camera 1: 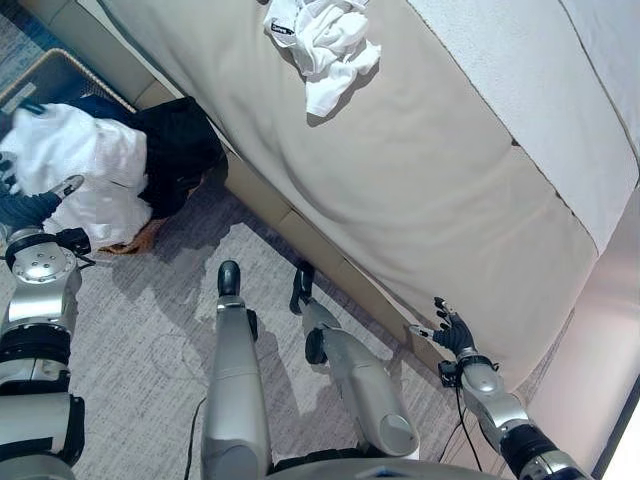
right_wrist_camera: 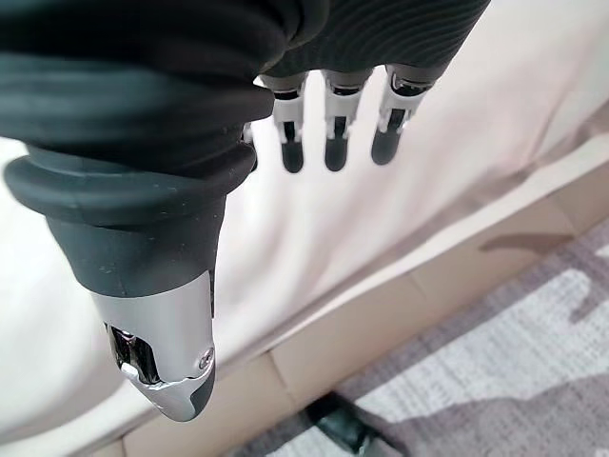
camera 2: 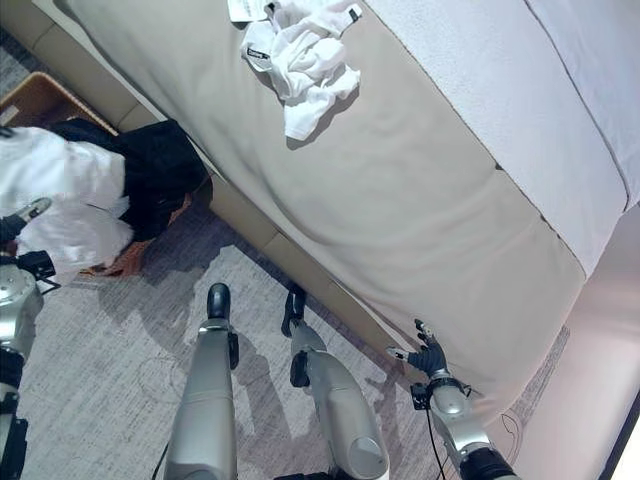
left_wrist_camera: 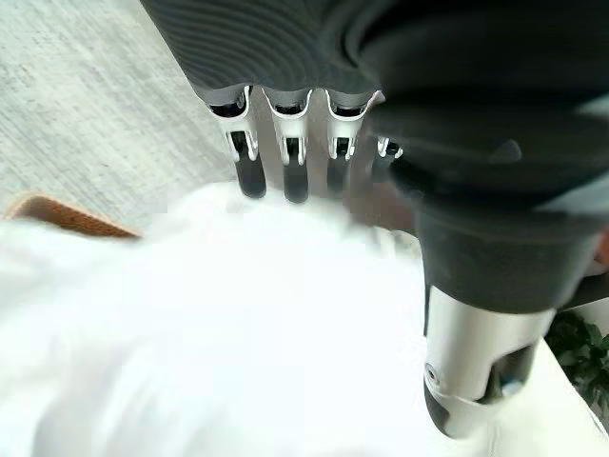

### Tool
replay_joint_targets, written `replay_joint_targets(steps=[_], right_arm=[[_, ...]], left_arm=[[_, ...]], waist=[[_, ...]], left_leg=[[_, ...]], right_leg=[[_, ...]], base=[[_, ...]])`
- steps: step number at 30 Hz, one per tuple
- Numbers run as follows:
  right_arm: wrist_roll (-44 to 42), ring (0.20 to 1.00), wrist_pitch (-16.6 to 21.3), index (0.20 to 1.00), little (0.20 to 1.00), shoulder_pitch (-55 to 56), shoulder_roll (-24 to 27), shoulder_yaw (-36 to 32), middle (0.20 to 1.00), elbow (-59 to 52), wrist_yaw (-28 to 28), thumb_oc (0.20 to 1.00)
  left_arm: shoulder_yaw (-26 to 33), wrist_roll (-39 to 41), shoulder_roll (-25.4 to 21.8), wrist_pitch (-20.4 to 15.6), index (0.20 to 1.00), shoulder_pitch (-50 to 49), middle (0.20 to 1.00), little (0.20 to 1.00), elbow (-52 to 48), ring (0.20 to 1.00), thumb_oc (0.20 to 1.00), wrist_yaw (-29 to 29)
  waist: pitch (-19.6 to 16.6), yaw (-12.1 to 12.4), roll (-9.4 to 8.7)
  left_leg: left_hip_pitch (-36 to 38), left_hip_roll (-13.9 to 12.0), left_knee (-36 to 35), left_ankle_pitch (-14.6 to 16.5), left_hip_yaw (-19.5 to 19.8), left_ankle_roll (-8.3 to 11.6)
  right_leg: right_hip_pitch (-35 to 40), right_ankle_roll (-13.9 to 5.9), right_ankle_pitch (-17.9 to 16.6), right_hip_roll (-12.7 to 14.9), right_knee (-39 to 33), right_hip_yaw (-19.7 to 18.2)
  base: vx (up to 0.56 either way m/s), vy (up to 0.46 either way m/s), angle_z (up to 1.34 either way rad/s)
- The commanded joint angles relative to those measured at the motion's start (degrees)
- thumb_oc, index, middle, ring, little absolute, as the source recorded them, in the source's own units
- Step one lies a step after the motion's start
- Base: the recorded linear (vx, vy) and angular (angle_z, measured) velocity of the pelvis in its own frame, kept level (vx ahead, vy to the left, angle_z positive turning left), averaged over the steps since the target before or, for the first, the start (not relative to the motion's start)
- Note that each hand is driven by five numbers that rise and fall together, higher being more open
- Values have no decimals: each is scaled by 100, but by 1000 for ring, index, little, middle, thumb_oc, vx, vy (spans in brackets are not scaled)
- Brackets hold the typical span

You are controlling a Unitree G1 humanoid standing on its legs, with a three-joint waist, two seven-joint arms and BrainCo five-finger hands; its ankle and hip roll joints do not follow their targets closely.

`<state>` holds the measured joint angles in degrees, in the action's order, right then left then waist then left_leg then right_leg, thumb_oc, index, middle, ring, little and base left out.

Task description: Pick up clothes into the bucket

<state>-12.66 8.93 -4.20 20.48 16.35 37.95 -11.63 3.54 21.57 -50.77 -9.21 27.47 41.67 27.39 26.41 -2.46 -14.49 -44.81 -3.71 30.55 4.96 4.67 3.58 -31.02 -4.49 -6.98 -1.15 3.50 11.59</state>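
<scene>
A wicker basket (camera 1: 48, 72) stands on the floor beside the bed, on my left. It holds a white garment (camera 1: 85, 165) and a black garment (camera 1: 178, 148) that hangs over its rim. My left hand (left_wrist_camera: 285, 157) hovers over the white garment in the basket, fingers and thumb straight, gripping nothing. More crumpled white clothes (camera 1: 320, 42) lie on the beige bed (camera 1: 420, 180) at the far side. My right hand (camera 1: 452, 332) is open at the bed's near edge, low on the right, and holds nothing.
The bed's low beige base (camera 1: 300, 235) runs diagonally between the basket and my right hand. A grey patterned carpet (camera 1: 150, 310) covers the floor in front. A lighter quilt (camera 1: 560, 90) lies along the bed's far right.
</scene>
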Motion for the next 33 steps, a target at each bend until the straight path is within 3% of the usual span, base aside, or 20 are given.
replay_joint_targets(steps=[1,8,9,10,12,13,15,16,17,23,26,27,28,29,33], right_arm=[[-202,1000,208,1000,1000,44,141,-73,1000,-435,-145,1000],[-314,1000,221,1000,1000,54,115,-217,1000,-688,-216,1000],[-406,1000,223,1000,1000,29,81,-321,1000,-832,-251,1000],[-404,1000,218,1000,1000,35,84,-310,1000,-826,-249,1000],[-639,1000,270,1000,1000,31,40,-493,1000,-1038,-291,1000],[-781,1000,318,1000,1000,2,9,-609,1000,-1115,-309,1000],[-1163,1000,470,1000,1000,-144,-55,-917,1000,-1320,-325,1000],[-1165,1000,469,1000,1000,-139,-48,-919,1000,-1321,-324,1000],[-1198,1000,514,1000,1000,-198,-36,-996,1000,-1371,-350,1000],[-1084,1000,584,1000,1000,-555,47,-1259,1000,-1252,-263,1000],[-1035,1000,556,1000,1000,-550,63,-1295,1000,-1208,-218,1000],[-835,1000,507,1000,1000,-495,65,-1352,1000,-1071,-131,1000],[-834,1000,506,1000,1000,-491,66,-1353,1000,-1074,-131,1000],[-735,1000,467,1000,1000,-418,78,-1382,1000,-1017,-27,1000],[-569,1000,376,1000,1000,-305,80,-1368,1000,-851,80,1000]], left_arm=[[271,156,-545,-164,1000,343,1000,1000,-168,1000,1000,219],[425,195,-349,-81,1000,194,1000,1000,-199,1000,1000,342],[532,213,-199,-92,1000,79,1000,1000,-313,1000,1000,403],[536,210,-196,-86,1000,61,1000,1000,-313,1000,1000,404],[668,149,72,-130,1000,-226,1000,1000,-641,1000,1000,494],[717,124,259,-171,1000,-355,1000,1000,-817,1000,1000,523],[653,-26,848,-295,1000,-751,1000,1000,-1247,1000,1000,439],[654,-29,857,-293,1000,-757,1000,1000,-1253,1000,1000,441],[583,19,1109,-395,1000,-853,1000,1000,-1356,1000,1000,369],[-156,155,2284,-590,1000,-1376,1000,1000,-1146,1000,1000,-852],[-262,97,2392,-580,1000,-1486,1000,1000,-1145,1000,1000,-1033],[-551,-275,2562,-548,1000,-1690,1000,1000,-960,1000,1000,-1412],[-553,-276,2564,-549,1000,-1691,1000,1000,-959,1000,1000,-1411],[-703,-501,2628,-487,1000,-1835,1000,1000,-788,1000,1000,-1612],[-826,-755,2795,-439,1000,-2041,1000,1000,-460,1000,1000,-1775]], waist=[[339,212,-394],[339,185,-316],[339,138,-321],[339,162,-280],[339,177,-204],[339,156,-196],[339,214,63],[339,213,67],[339,232,191],[339,279,924],[339,280,1014],[224,258,1231],[228,257,1233],[8,231,1364],[-305,212,1536]], left_leg=[[257,178,158,478,112,-178],[319,199,65,466,52,-212],[232,272,-18,222,-13,-239],[359,227,-8,425,41,-221],[449,245,-103,395,20,-230],[385,311,-189,159,-45,-253],[637,386,-445,78,-105,-278],[646,388,-455,74,-106,-279],[760,424,-560,48,-125,-291],[1776,635,-1229,-153,-209,-326],[1977,656,-1350,-196,-180,-317],[2471,675,-1681,-303,-130,-267],[2483,676,-1690,-307,-128,-266],[2737,676,-1888,-372,-89,-242],[3152,651,-2229,-504,-30,-202]], right_leg=[[440,-397,53,428,-75,-174],[457,-419,61,450,-64,-189],[344,-390,-53,540,-62,-154],[461,-426,64,479,-59,-186],[491,-428,87,508,-42,-198],[388,-391,-13,598,-25,-163],[457,-387,77,699,96,-176],[460,-388,79,702,98,-177],[486,-382,124,746,168,-186],[772,-267,583,988,859,-306],[888,-249,643,1014,910,-311],[1217,-210,796,1035,1008,-271],[1227,-209,797,1036,1006,-268],[1394,-191,879,1030,1038,-253],[1699,-150,974,987,1007,-187]], base=[[0,0,0],[-12,0,0],[0,0,0],[0,0,0],[6,6,-3],[-79,27,-7],[-30,58,-2],[14,70,0],[18,61,2],[26,60,3],[60,-55,5],[82,-101,11],[176,-163,17],[89,-61,21],[117,-123,13]])
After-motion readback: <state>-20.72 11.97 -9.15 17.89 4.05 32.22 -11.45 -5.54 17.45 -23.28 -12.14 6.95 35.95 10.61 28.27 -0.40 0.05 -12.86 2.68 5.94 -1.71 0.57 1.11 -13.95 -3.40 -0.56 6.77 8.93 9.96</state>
